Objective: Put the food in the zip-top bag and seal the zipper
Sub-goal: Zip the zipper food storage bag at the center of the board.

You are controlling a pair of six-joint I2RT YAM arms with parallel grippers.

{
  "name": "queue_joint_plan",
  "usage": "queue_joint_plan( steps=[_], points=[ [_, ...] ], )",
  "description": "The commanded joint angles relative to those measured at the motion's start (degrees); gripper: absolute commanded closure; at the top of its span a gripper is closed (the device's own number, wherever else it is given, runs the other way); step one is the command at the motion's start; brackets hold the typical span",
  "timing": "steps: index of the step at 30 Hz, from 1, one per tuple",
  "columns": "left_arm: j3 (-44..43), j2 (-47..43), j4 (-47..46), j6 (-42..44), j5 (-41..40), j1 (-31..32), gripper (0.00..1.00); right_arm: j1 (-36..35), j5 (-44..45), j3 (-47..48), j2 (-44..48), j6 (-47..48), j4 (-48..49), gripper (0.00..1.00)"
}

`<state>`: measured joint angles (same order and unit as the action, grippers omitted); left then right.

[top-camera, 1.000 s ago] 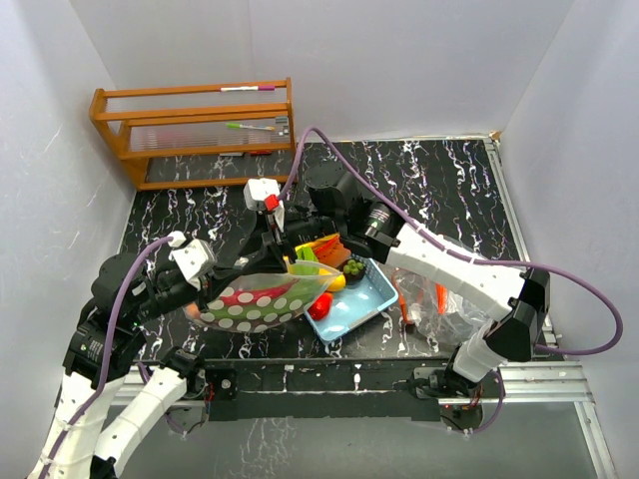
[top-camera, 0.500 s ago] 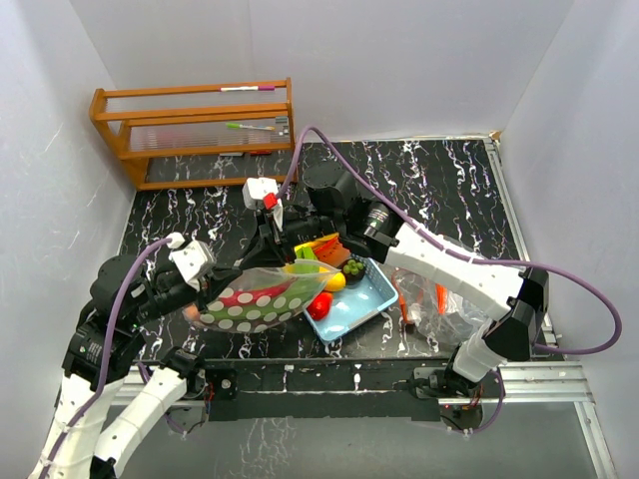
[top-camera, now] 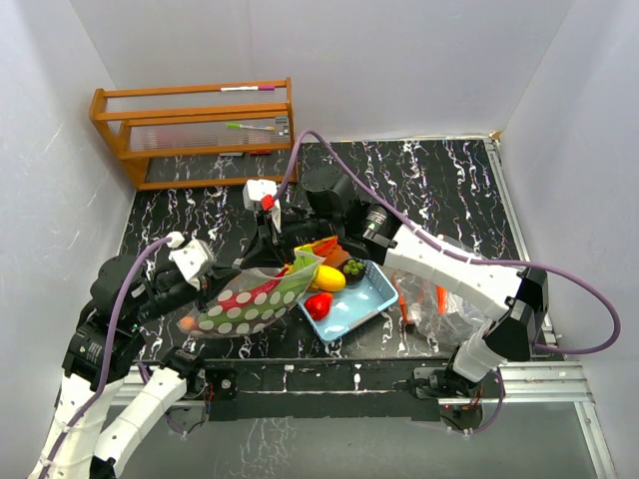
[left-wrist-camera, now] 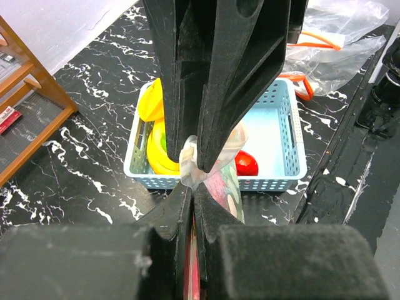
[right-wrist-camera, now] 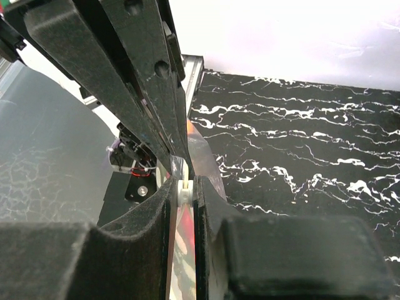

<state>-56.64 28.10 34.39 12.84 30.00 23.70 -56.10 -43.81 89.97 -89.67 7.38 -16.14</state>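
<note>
I judge the polka-dotted clear plastic zip-top bag [top-camera: 245, 309], beside the light-blue plastic basket [top-camera: 367, 301], limp and slippery; left claw [left-wrist-camera: 194, 167] clamps its edge, right claw [right-wrist-camera: 182, 187] its zipper.

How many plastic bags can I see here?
2: a spotted bag at the blue basket's left side, and a clear bag lying on the table right of it. None seems hidden.
</note>
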Motion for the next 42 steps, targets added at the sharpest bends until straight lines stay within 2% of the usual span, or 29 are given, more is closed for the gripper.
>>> queue_joint_plan(
  steps=[1,14,15,18,20,22,24,29,32,36,37,40,42],
  points=[
    [-2.72,-0.98,-3.81,-0.27,-0.34,-0.04,1.00,0.80,3.20,-1.32,1.63,0.19,-0.70,0.92],
    [-3.62,-0.79,-3.92,-0.32,0.23,0.00,1.00,1.54,6.15,-1.58,1.02,-0.09,-0.47,0.91],
    [-3.65,-0.77,-3.78,-0.28,0.24,0.02,1.00,1.62,6.73,-1.63,1.10,-0.58,-0.04,0.84],
    [-3.36,-0.69,-3.64,-0.29,0.68,0.02,1.00,1.65,6.89,-2.25,1.92,-0.52,1.54,0.53],
    [-3.15,-0.73,-3.79,-0.36,1.03,-0.02,1.00,1.62,6.87,-3.08,3.13,-0.22,2.99,0.39],
    [-2.89,-0.90,-3.94,-0.49,1.10,0.00,1.00,1.61,7.22,-3.83,4.58,0.31,3.87,0.28],
    [-2.91,-0.95,-3.99,-0.41,1.08,0.00,1.00,1.64,7.64,-4.03,5.36,1.60,3.79,0.25],
    [-3.05,-0.96,-4.08,-0.40,1.65,-0.04,1.00,1.70,7.45,-3.67,5.16,3.10,3.39,0.24],
    [-2.73,-1.04,-4.28,-0.61,1.75,-0.05,1.00,1.81,3.55,-2.04,3.68,3.44,2.72,0.23],
    [-2.68,-1.29,-4.51,-0.72,1.86,-0.03,1.00,1.79,-1.24,0.09,1.50,3.54,0.53,0.32],
    [-2.77,-1.29,-4.51,-0.78,1.83,0.04,1.00,1.78,-1.57,0.32,1.12,3.52,0.24,0.36],
    [-2.77,-1.25,-4.43,-0.63,2.01,0.00,1.00,1.93,-2.09,0.74,0.21,2.81,0.04,0.61],
    [-2.53,-1.29,-4.49,-0.65,2.21,0.02,1.00,2.22,-4.53,1.47,-0.44,2.40,-0.51,0.74]
  ],
)
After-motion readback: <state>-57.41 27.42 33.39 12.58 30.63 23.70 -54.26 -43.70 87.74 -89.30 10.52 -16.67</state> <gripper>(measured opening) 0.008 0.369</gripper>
